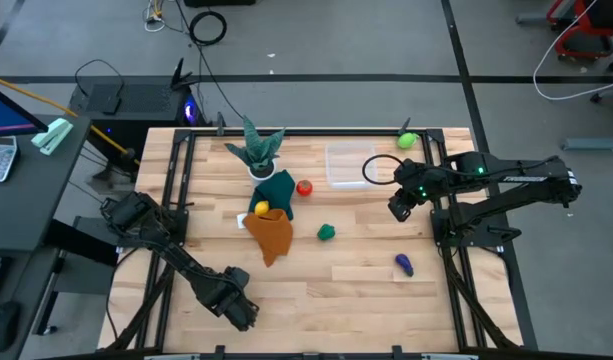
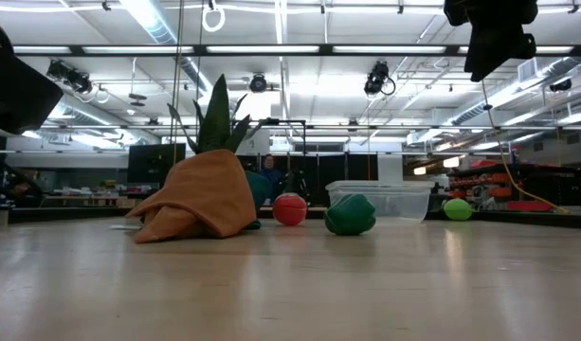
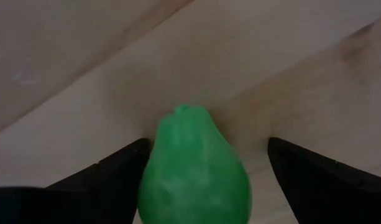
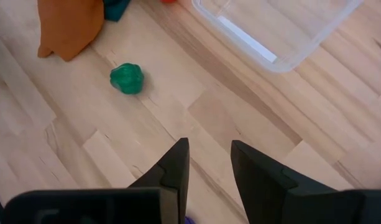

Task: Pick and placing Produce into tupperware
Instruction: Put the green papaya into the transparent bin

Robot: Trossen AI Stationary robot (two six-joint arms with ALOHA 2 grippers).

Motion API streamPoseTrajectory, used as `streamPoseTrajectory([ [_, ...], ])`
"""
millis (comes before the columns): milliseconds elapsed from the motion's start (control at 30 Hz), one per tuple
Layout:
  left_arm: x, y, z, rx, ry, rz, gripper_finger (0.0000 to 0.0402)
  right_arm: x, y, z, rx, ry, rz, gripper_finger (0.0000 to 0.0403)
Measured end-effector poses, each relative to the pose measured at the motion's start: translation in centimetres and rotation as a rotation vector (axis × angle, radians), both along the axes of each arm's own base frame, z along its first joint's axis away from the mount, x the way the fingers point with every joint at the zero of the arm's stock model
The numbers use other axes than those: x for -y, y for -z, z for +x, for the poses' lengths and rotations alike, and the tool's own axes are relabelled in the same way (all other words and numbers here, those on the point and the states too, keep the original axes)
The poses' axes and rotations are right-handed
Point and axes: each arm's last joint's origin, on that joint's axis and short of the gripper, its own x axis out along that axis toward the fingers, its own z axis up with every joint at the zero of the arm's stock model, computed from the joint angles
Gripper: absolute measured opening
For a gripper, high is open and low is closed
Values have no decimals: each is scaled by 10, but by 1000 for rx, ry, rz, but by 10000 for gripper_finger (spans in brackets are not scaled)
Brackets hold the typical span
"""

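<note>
My left gripper [image 3: 206,180], near the table's near-left corner [image 1: 236,305], is open, with a light green pear-shaped toy [image 3: 193,171] lying on the table between its fingers. In the high view the gripper hides that pear. My right gripper [image 4: 210,146] hangs over the table [image 1: 401,205], near side of the clear tupperware [image 1: 348,165], its fingers a narrow gap apart and holding nothing. Loose produce lies on the table: a red piece [image 1: 304,187], a yellow one [image 1: 262,208] by the cloths, a dark green one [image 1: 326,232], a purple one [image 1: 404,264] and a light green one [image 1: 407,140]. My left gripper has one finger [image 3: 119,171] right beside the pear's side [image 3: 154,168], and I cannot tell whether it touches. The other finger [image 3: 314,180] stands apart from the pear.
A teal spiky plant in a white pot [image 1: 258,152] stands at the far edge. A teal cloth [image 1: 278,188] and an orange cloth [image 1: 271,233] lie heaped mid-table. Dark frame rails [image 1: 181,170] run along both sides. Bare wood [image 1: 326,290] lies along the near side.
</note>
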Motion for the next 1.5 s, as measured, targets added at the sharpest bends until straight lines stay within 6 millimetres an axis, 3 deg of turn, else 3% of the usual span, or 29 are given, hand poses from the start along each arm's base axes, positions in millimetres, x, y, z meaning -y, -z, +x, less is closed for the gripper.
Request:
streamPoseTrajectory([
  [333, 0, 0, 0, -8, 6, -9, 285, 0, 0, 0, 0, -2, -2, 86],
  [1100, 4, -6, 7, 3, 60, -51, 232, 1, 0, 0, 0, 11, -25, 86],
  [1300, -3, -7, 12, 3, 94, -43, 238, 1, 0, 0, -1, 11, -25, 86],
  [1500, -22, -7, 26, 18, 126, -32, 229, 1, 0, 0, 0, 16, -19, 86],
])
